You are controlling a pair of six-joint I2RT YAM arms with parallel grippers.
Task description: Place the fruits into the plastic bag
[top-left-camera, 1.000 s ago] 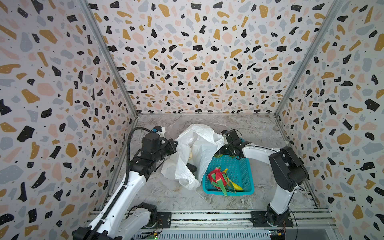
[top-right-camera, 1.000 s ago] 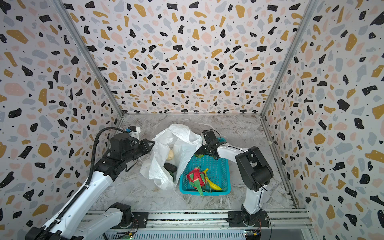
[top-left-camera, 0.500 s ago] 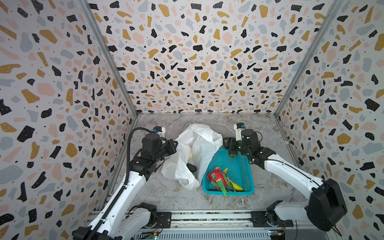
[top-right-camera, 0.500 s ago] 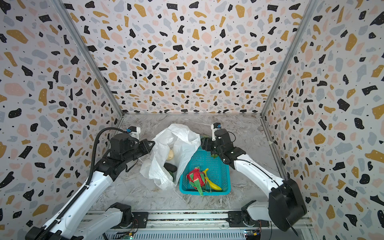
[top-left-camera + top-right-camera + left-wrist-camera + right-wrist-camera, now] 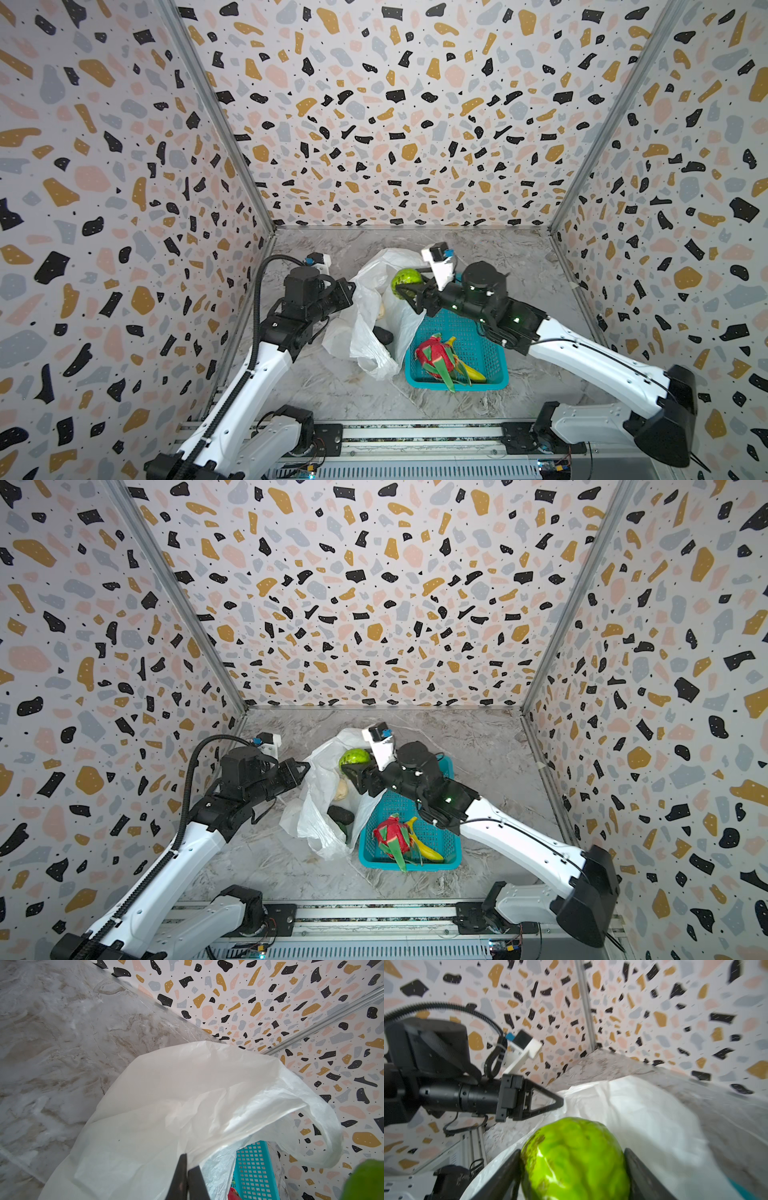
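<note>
Speckled terrazzo walls point(image 5: 395, 124) box in a marbled desk point(image 5: 332, 390). In both top views a teal basket point(image 5: 494, 380) with the dragon fruit point(image 5: 432, 359) and banana point(image 5: 473, 374) sits against the plastic bag point(image 5: 365, 299); a dark fruit point(image 5: 382, 334) lies inside the bag. The right fingers point(image 5: 413, 306), spread wide, clasp the green fruit point(image 5: 405, 279) above the bag's mouth. From the left wrist, the left fingers point(image 5: 180, 1176) are pinched shut on the bag's edge. From the right wrist, the green fruit fills the gap between both fingers.
</note>
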